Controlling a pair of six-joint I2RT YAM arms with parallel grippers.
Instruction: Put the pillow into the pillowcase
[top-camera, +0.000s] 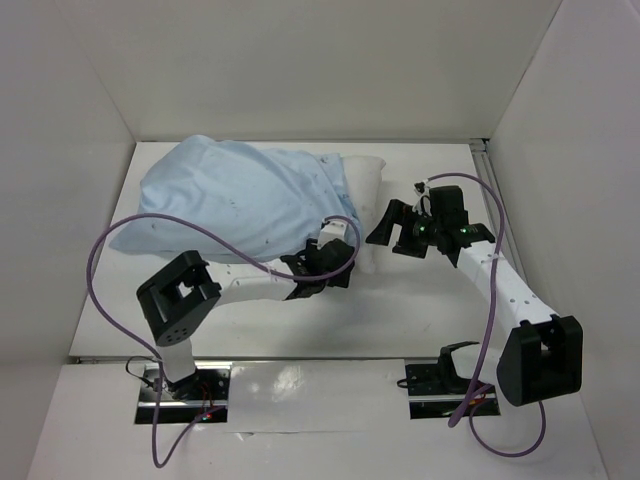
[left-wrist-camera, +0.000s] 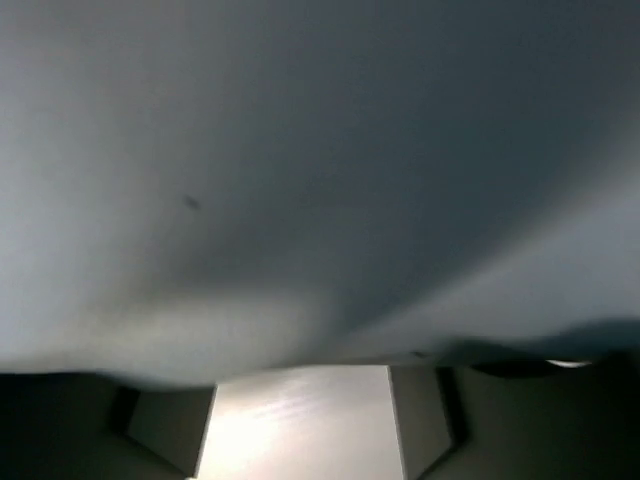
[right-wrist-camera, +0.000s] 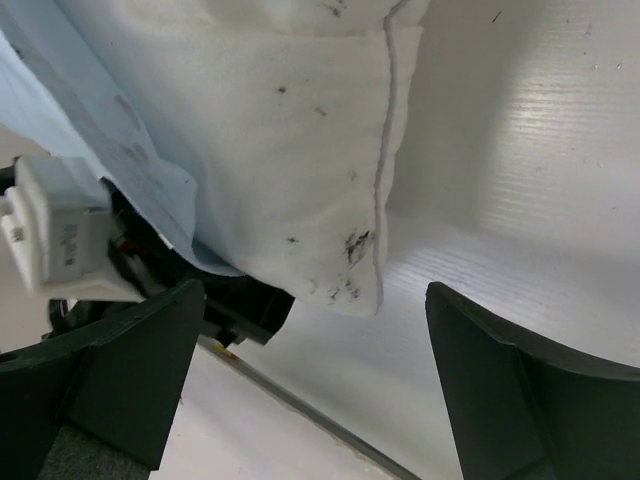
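Nearing the finish, the pillow lies mostly inside the pillowcase on the bench, with one white end poking out just ahead of the right fingers.
Those fingers stand wide apart and empty. The left fingers also show a gap, their tips hidden under blue cloth. Soft, light and springy, the pillow should yield to a push on its seamed corner, while the thin, limp case is best pinched at its open hem.

Left half filled by pillowcase; left gripper blocks its mouth; free table right of pillow.
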